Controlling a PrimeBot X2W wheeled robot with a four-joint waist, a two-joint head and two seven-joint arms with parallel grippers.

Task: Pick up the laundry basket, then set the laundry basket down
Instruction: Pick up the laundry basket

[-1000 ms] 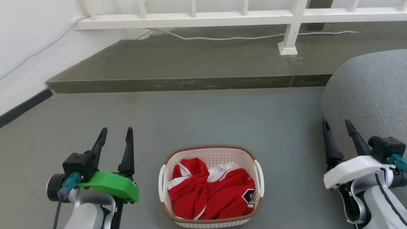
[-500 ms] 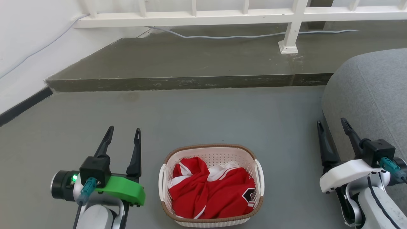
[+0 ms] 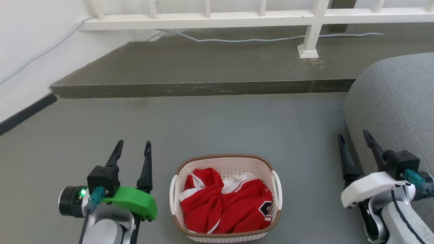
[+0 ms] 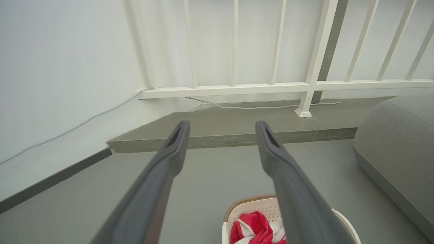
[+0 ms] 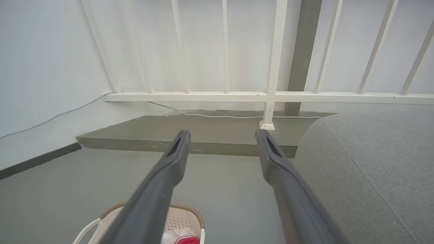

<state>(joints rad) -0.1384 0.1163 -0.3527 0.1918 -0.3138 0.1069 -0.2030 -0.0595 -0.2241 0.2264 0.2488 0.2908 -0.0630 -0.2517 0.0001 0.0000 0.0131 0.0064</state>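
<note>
on the smooth grey floor [image 3: 217, 122], low in the head view between the two arms, sits the small cream-white perforated plastic laundry basket [image 3: 226, 157]. it is rounded-rectangular with a brown woven-look rim and base band. it has a thin white loop handle on each short side: left handle [image 3: 172, 194], right handle [image 3: 278, 191]. a crumpled soft red-and-white garment [image 3: 220, 206] fills it to about rim height.

left tool [image 3: 134, 145], on a green-capped wrist, is just beside the basket's left side, not touching it, fingers spread with nothing between them. right tool [image 3: 353, 135], on a white-capped wrist, is well apart to the right, close to the rounded grey fabric cushion [image 3: 393, 91], fingers also spread and empty.

handling guess: light load. the thin plastic shell looks stiff enough to keep its shape, but the walls likely flex if squeezed. smooth plastic could slip in hard fingers. best hold looks like the two side handles, one tool on each, pinching the loop so it lifts level. a one-sided grab would likely tip it. the cloth is soft and probably won't shift much.

background: raised dull concrete step [image 3: 190, 67], white painted railing [image 3: 217, 18], pale cable [image 3: 244, 41] along it.
</note>
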